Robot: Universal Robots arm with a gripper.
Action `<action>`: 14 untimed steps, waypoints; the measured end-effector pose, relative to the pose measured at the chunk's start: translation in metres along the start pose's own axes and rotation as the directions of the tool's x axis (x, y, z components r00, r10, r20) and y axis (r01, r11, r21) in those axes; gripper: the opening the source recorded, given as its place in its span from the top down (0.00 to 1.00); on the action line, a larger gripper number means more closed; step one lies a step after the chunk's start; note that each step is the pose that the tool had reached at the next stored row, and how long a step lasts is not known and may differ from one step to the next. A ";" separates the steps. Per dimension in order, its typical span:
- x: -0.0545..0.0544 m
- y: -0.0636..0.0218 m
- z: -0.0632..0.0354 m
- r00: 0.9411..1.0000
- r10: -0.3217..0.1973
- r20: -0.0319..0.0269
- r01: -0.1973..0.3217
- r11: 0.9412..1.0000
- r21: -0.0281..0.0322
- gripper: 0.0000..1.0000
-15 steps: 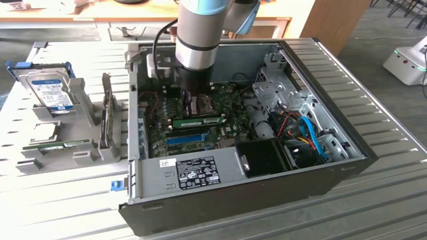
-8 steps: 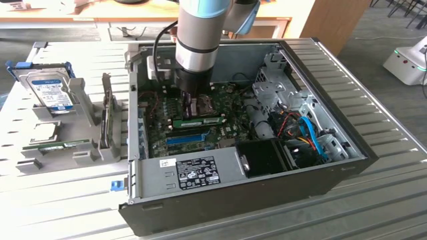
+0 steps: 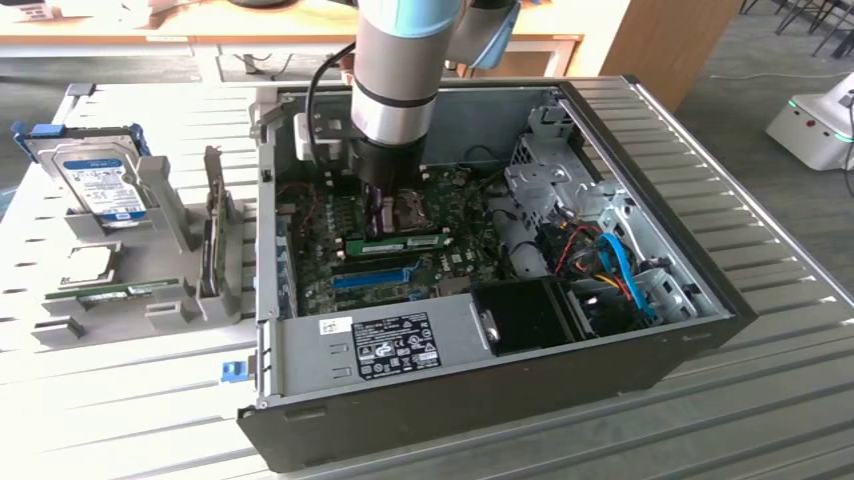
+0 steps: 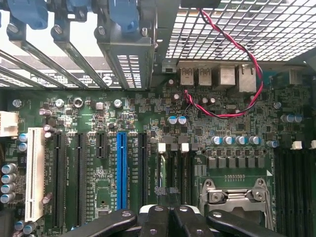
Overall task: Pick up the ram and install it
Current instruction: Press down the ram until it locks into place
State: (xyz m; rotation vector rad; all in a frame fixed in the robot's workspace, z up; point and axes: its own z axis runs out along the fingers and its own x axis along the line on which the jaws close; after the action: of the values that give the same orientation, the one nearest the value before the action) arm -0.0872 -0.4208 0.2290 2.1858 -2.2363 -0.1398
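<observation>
Ram (image 3: 400, 243) just beside hand (image 3: 388, 203)

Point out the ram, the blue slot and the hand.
ram (image 3: 398, 243): exterior view, middle of the green stick lying on the motherboard.
blue slot (image 4: 121, 170): wrist view, middle of its length.
hand (image 4: 168, 217): wrist view, between the shut black fingertips.

Computer case (image 3: 534, 375) lies open on the table (image 3: 747, 420); motherboard (image 3: 441, 265) inside it, ram (image 3: 400, 243) seated across the board. Gripper (image 3: 378, 200) hangs inside the case just above the ram; parts rack (image 3: 134, 290) with hard drive (image 3: 104, 185) sits beside the case, exterior view's left.
</observation>
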 end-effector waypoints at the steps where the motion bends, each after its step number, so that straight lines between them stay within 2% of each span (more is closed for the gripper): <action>1: 0.000 0.0000 0.0004 1.000 0.000 0.000 0.000 1.000 0.000 0.89; 11: 0.000 -0.0001 0.0024 1.000 0.000 0.000 0.000 1.000 0.000 0.89; 14: 0.000 0.0000 0.0034 1.000 0.000 0.000 0.000 1.000 0.003 0.89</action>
State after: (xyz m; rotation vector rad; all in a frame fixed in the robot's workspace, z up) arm -0.0874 -0.4211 0.2256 2.1873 -2.2374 -0.1367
